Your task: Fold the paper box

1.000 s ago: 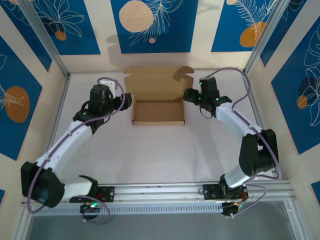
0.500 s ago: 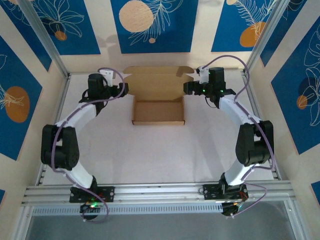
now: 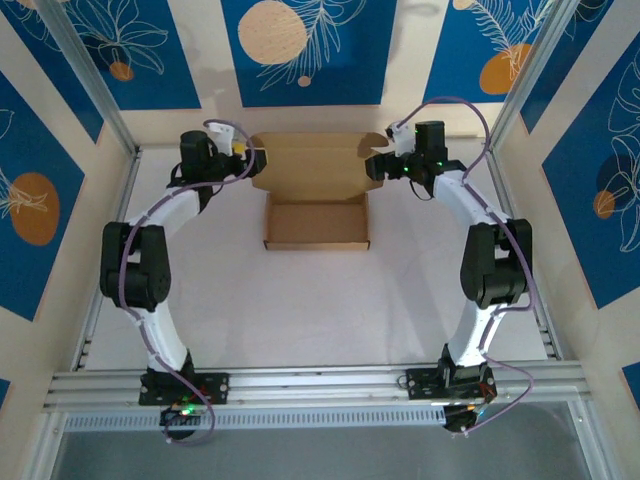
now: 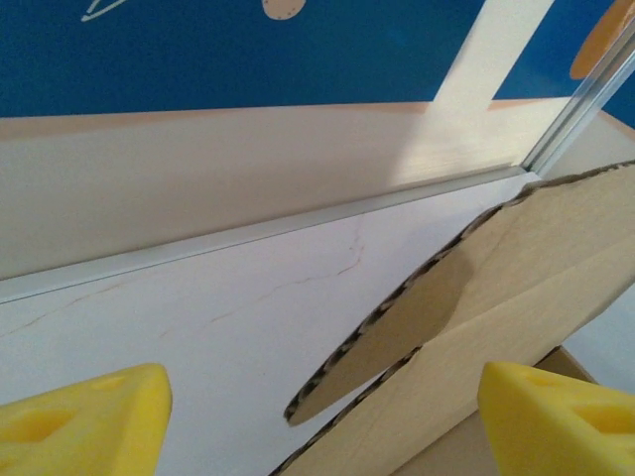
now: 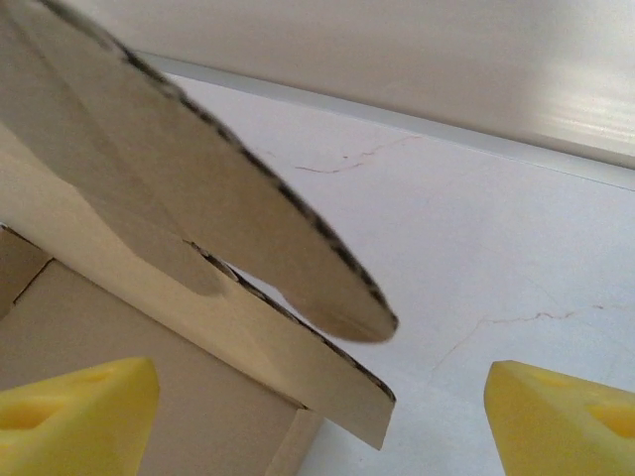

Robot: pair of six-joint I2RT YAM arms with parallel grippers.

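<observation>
The paper box (image 3: 315, 222) is plain brown cardboard with its tray raised and its lid (image 3: 315, 165) lying open toward the back wall. My left gripper (image 3: 252, 163) is at the lid's left corner and stands open. In the left wrist view the lid's rounded ear flap (image 4: 427, 317) lies between the wide-apart yellow fingertips (image 4: 84, 421), and the left gripper (image 4: 322, 426) grips nothing. My right gripper (image 3: 372, 168) is at the lid's right corner, also open. The right rounded ear flap (image 5: 298, 258) and the lid edge (image 5: 327, 382) sit between the spread pads of the right gripper (image 5: 317, 416).
The back wall (image 3: 310, 120) and its aluminium rail (image 4: 248, 233) run close behind the lid. Slanted frame posts (image 3: 95, 85) stand at both back corners. White tabletop (image 3: 320, 310) stretches from the box to the arm bases.
Both arms have swung back from beside the tray to the lid's rear corners, stretching out toward the back wall. The box has not moved.
</observation>
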